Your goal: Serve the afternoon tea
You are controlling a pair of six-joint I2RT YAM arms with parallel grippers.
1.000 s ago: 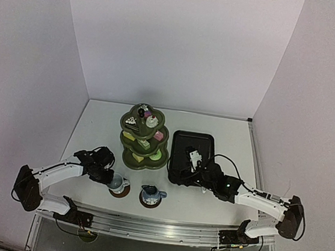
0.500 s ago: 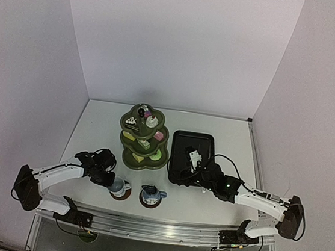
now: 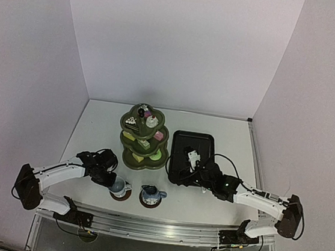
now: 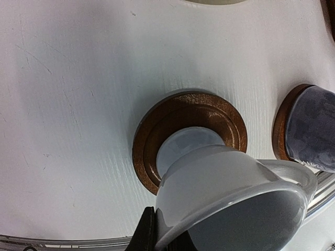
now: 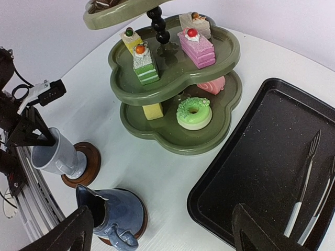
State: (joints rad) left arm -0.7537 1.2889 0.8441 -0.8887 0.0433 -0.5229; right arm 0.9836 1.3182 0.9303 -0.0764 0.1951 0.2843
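- Your left gripper (image 3: 111, 180) is clamped on the rim of the white mug (image 4: 230, 193). One dark finger (image 4: 148, 230) presses the outer wall, and the other is hidden.
- The white mug leans over at a tilt, with its base at the middle of a brown coaster (image 4: 157, 133). It is near the front edge of the table (image 3: 94, 129).
- Just to the mug's right, the blue pot (image 5: 118, 212) stands upright on a second coaster (image 4: 279, 128). It does not touch the mug.
- Behind both stands the green stand (image 5: 172, 76), three scalloped tiers on a dark centre post.
- Small cakes (image 5: 196, 44) sit on its tiers: pink, green and yellow slices, and a green-iced ring on the lowest tier.
- Your right gripper (image 5: 163, 219) hangs spread wide and holds nothing. It is above the table at the near left corner of the black tray (image 5: 251, 157).
- Thin tongs (image 5: 293, 217) lie flat on the tray, well apart from the right gripper's fingers.
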